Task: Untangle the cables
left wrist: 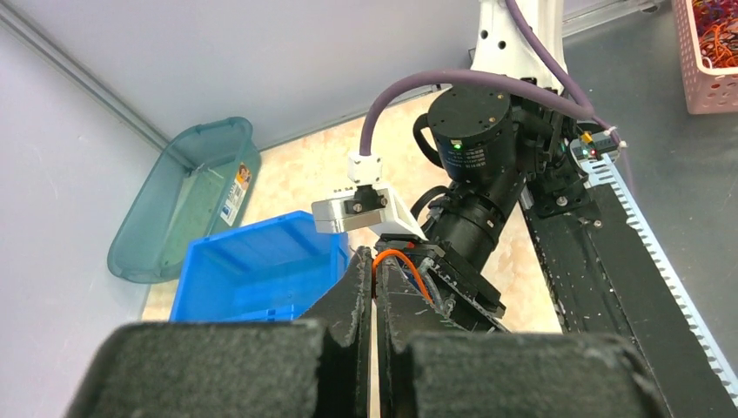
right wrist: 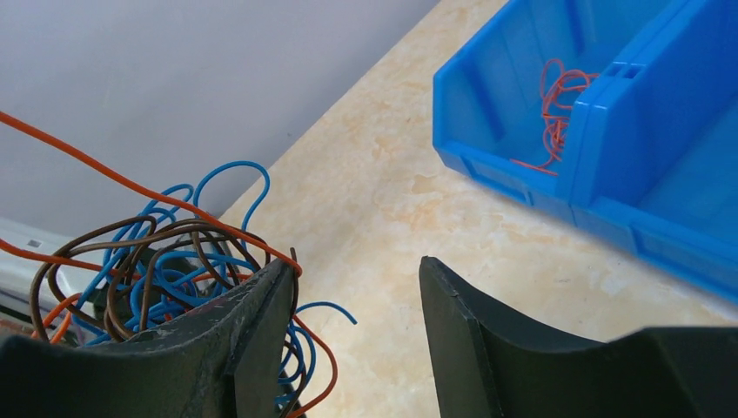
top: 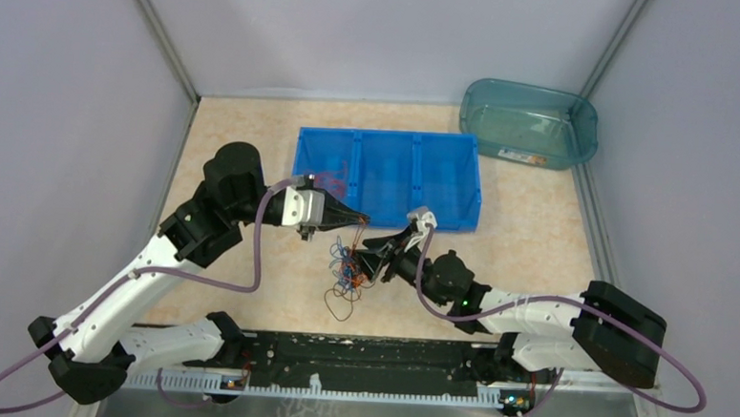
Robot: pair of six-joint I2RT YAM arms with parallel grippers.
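Nearest the camera in the top view runs the black rail that carries both arm bases along the near edge of the table. Just past it, at mid-table, is the tangle of cables, orange, blue and dark wire, with one loose loop trailing toward the near side. The left gripper reaches in from the left, above the tangle's far side. The right gripper comes from the right with its tips in the bunch. Meeting it from opposite sides looks meant to let one claw steady the mass while the other draws a wire free. Behind them is the blue bin with three compartments. A few red wires lie in its left one, probably the place for sorted cables. A teal tub stands at the far right.

In the left wrist view the fingers are pressed together on an orange strand, which arches out at their tips just short of the right arm's wrist. A pink basket holding more wires sits beyond the table's near edge.

In the right wrist view the claw is spread and clamps nothing. The tangle bunches against and over one finger, with a few strands straying into the gap. An orange wire runs straight off across the bunch, likely the one under pull.
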